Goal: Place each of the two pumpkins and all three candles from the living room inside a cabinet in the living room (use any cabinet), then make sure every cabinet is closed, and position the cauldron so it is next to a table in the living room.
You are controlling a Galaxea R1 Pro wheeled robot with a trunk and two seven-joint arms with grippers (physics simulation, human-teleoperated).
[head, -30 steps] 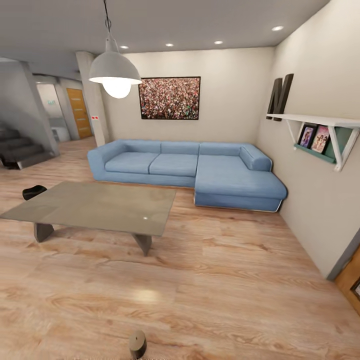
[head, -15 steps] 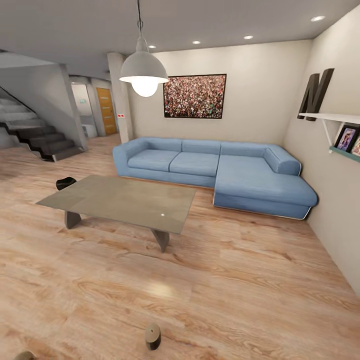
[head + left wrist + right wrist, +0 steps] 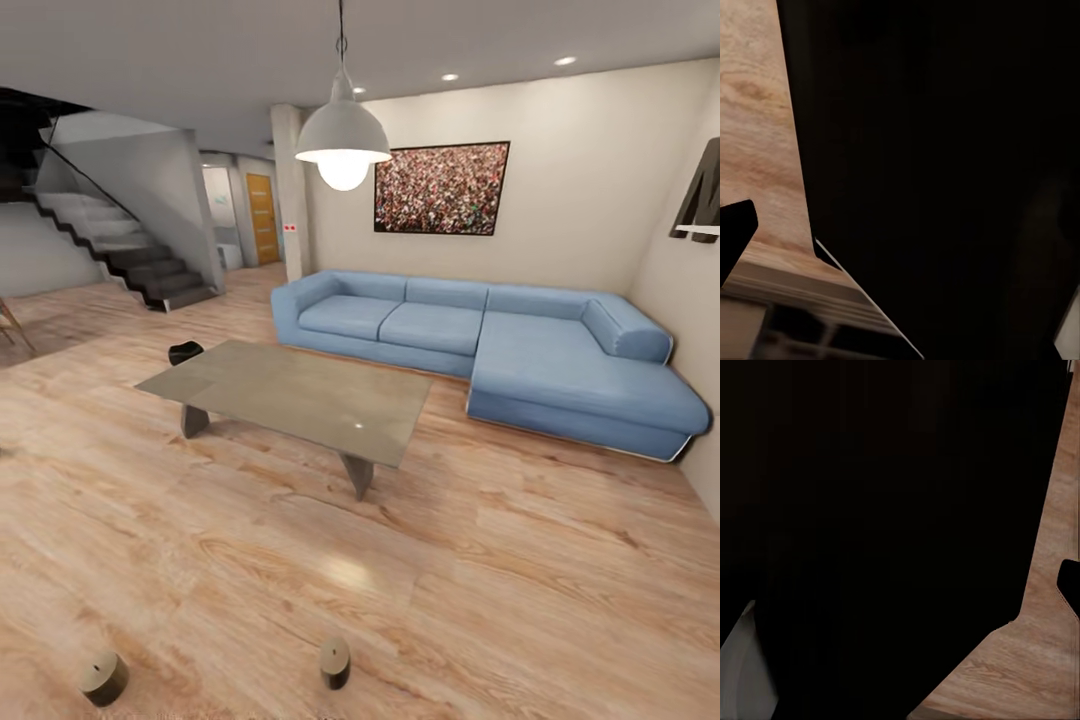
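Plank floor (image 3: pixel 520 560), two candles (image 3: pixel 335 662) lying.

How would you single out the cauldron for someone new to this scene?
Find the long low coffee table in front of the blue sofa. At its far left corner, on the floor towards the stairs, sits the cauldron: small, round and matte black, unlike the two tan candles nearer the camera.

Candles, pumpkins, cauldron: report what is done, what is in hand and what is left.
Done, apparently: the cauldron sits on the floor right by the table, at its far corner. In hand: nothing visible; the head view surveys the living room. Left: two candles lie on the floor nearby, unstored. The third candle, pumpkins and cabinet are out of view.
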